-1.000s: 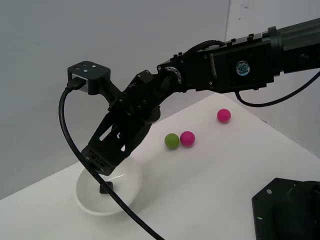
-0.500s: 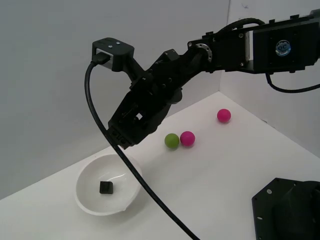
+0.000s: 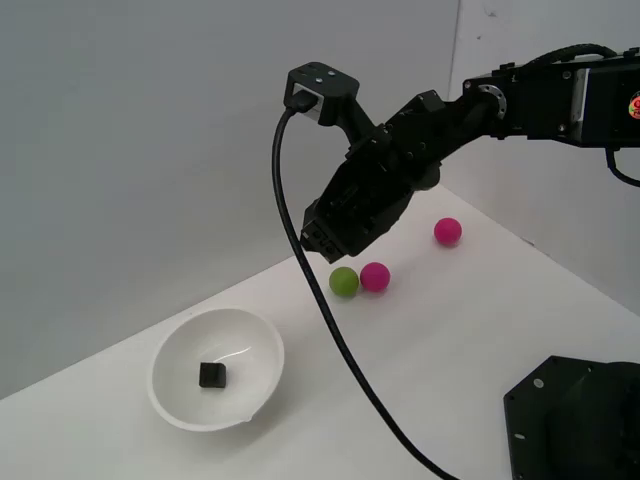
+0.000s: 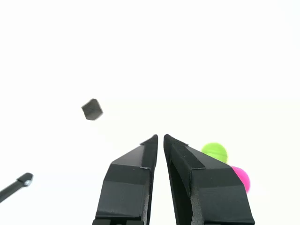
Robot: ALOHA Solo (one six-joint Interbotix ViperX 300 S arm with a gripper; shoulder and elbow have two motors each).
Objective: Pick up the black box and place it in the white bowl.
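The black box (image 3: 212, 375) sits inside the white bowl (image 3: 175, 405) at the exterior view's lower left. The gripper (image 3: 322, 243), fingers nearly together and empty, hangs mid-frame above the green ball (image 3: 344, 282).

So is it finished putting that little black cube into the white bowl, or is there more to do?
It looks finished. The small matte black box sits inside the glossy white round bowl. The black gripper holds nothing, its fingers nearly together, raised above the table near the green ball. Nothing visible remains.
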